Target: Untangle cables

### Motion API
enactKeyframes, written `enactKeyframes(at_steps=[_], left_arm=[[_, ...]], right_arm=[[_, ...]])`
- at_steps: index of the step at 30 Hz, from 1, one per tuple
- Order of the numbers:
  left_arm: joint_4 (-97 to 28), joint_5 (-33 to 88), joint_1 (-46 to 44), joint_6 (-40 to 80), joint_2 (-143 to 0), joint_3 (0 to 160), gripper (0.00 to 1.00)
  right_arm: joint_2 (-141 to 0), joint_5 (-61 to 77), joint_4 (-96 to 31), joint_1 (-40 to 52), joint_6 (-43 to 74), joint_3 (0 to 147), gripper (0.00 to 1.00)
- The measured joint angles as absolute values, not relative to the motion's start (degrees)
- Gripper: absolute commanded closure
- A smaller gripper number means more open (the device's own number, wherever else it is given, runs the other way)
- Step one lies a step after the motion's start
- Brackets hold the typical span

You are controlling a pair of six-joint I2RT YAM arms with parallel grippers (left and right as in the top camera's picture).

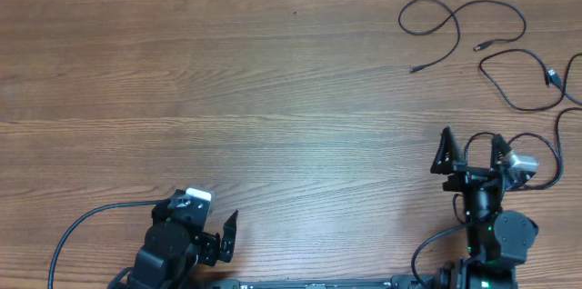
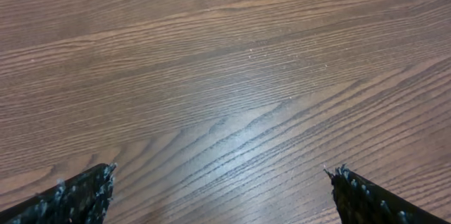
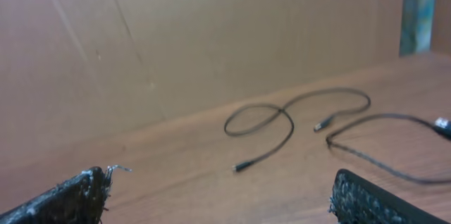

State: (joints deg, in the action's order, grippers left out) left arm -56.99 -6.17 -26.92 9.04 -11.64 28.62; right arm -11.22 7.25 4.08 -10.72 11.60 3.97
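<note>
Thin black cables lie at the table's far right. One looped cable (image 1: 455, 18) crosses itself, and its plug ends rest apart. A second cable (image 1: 509, 98) curves beside it, with a silvery plug near the right edge. A third cable (image 1: 575, 96) runs off the right edge. My right gripper (image 1: 471, 148) is open and empty, above the nearest cable. In the right wrist view the looped cable (image 3: 282, 115) and the second cable (image 3: 380, 122) lie beyond its open jaws (image 3: 222, 182). My left gripper (image 1: 223, 234) is open and empty at the front left, over bare wood (image 2: 222, 175).
The wooden table (image 1: 227, 80) spans the view. A brown board wall (image 3: 176, 34) stands behind its far edge. A thicker black wire (image 1: 77, 225) runs from the left arm's wrist. Another black wire (image 1: 556, 148) runs down the right side by the right arm.
</note>
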Motion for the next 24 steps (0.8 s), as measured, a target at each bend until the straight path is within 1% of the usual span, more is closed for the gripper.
enactKeyframes(at_steps=[1,7,13,18,24], left_arm=[[-57.04,-6.17,-26.92,9.04,-11.64,28.62,0.01],[-57.01,-6.17,-26.89,9.04,-11.64,28.62,0.01],[-57.01,-6.20,-26.92,9.06,-11.64,28.62,0.00],[-56.99,-6.17,-26.92,9.04,-11.64,28.62,0.00],[-57.01,-6.17,-26.92,9.04,-11.64,28.62,0.00]], right_arm=[[-10.90,7.27,6.04,-10.72,11.70,2.55,0.00],[-7.81,4.95,5.78,-8.58,11.79,1.04,0.00],[-3.20,-1.08,-4.36,-2.13,11.75,1.04,0.00],[-2.52,-2.92,-4.60,-1.93,10.63,1.04,0.00],[-2.52,-0.69,-5.19,-1.93,8.19,1.04,0.00]])
